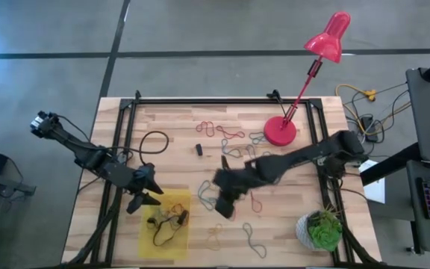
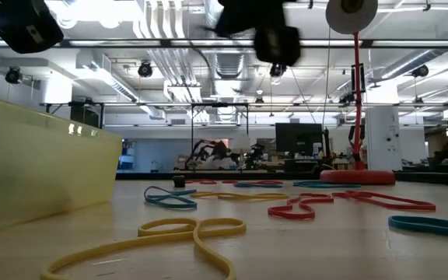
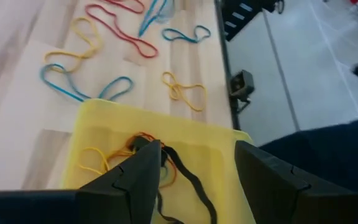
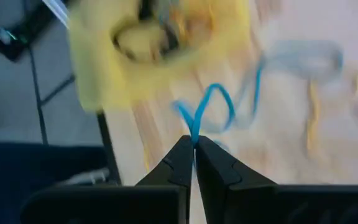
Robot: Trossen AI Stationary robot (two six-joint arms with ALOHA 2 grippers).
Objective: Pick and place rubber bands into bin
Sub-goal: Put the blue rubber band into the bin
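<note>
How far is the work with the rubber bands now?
Early stage. A few bands already lie in the yellow bin. The right tool is shut on a blue band, lifted off the table. Many bands are left on the wood. The left tool waits open over the bin.

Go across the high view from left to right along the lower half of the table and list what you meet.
Left gripper over the yellow bin → right gripper, shut on a blue rubber band → potted plant.
</note>
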